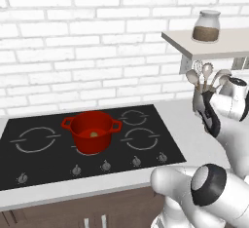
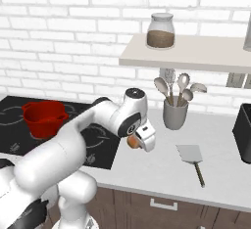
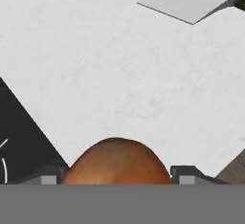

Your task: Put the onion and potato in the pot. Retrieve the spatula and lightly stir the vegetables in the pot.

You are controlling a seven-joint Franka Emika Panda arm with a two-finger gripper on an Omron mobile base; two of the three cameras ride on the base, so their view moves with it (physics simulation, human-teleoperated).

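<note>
Hand view shows my claw (image 3: 115, 177) gripping the round orange-tan onion (image 3: 116, 163) above the pale speckled tabletop (image 3: 124, 74).

Orange-tan onion (image 3: 116, 163) between the jaws; potato (image 1: 94, 134) inside red pot (image 1: 78, 134) — spatula (image 2: 190, 153) flat on counter.

Kitchen: black induction hob (image 1: 87, 144) set in a pale tabletop (image 2: 162, 167), white brick wall (image 1: 73, 42), utensil crock (image 2: 175, 113), jar (image 2: 161, 31) on a shelf (image 2: 196, 57).
</note>
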